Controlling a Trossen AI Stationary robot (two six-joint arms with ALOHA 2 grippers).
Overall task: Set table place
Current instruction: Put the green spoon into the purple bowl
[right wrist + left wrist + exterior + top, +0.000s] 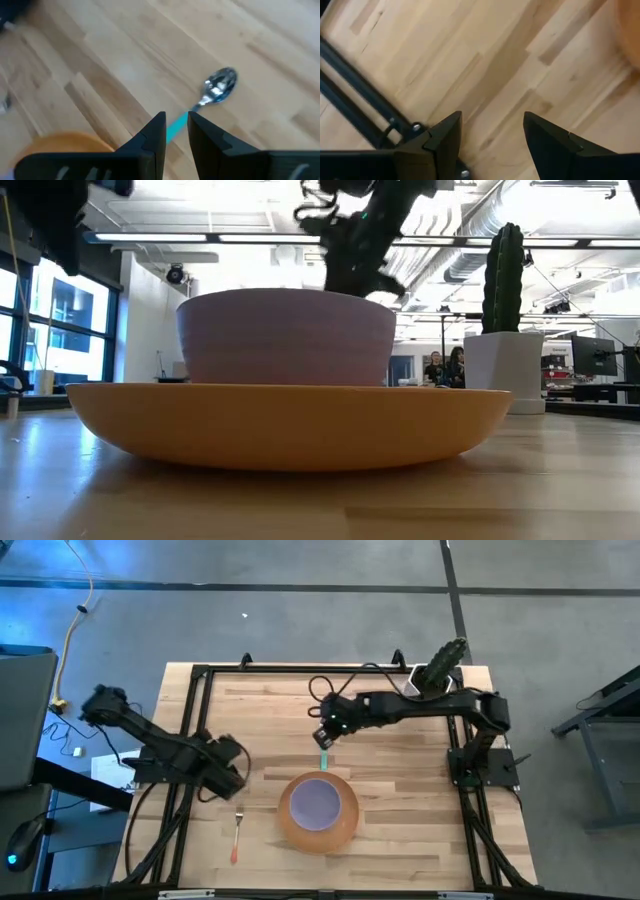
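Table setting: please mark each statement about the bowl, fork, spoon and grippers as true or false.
1. The lavender bowl sits on the orange plate. True.
2. The fork lies on the plate. False; it lies on the table, left of the plate.
3. The right gripper is above the spoon. True; the spoon lies on the table below it.
4. The left gripper holds the fork. False; it is open and empty.
5. The cactus pot stands on the plate. False; it stands on the table.
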